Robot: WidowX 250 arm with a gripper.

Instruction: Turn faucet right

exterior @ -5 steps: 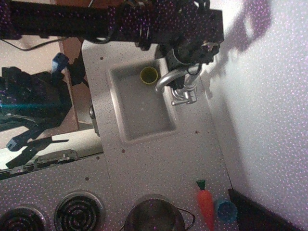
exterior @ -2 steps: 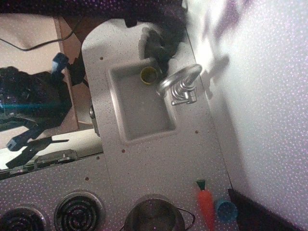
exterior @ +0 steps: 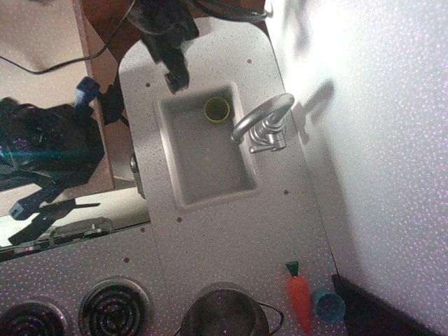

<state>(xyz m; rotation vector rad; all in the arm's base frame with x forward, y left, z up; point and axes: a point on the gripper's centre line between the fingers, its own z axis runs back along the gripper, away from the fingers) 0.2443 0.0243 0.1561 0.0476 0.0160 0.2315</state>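
The shiny silver faucet (exterior: 264, 117) stands on the counter at the sink's right rim. Its gooseneck spout arches left, with the outlet over the right edge of the grey sink (exterior: 183, 183), and its small lever sticks out toward the lower left. My dark gripper (exterior: 177, 82) hangs over the counter at the sink's upper left corner, well left of the faucet and not touching it. Its fingers look pressed together and hold nothing. The arm rises out of view at the top.
A yellow cup (exterior: 217, 109) sits in the sink's far end. A toy carrot (exterior: 299, 297) and a blue cup (exterior: 329, 306) lie at the lower right, by a metal pot (exterior: 224, 313) and stove burners (exterior: 115, 308). A white wall (exterior: 378, 154) runs along the right.
My gripper was at the faucet's spout a second ago and has since pulled away up and to the left. The spout's arch now sits slightly further right.
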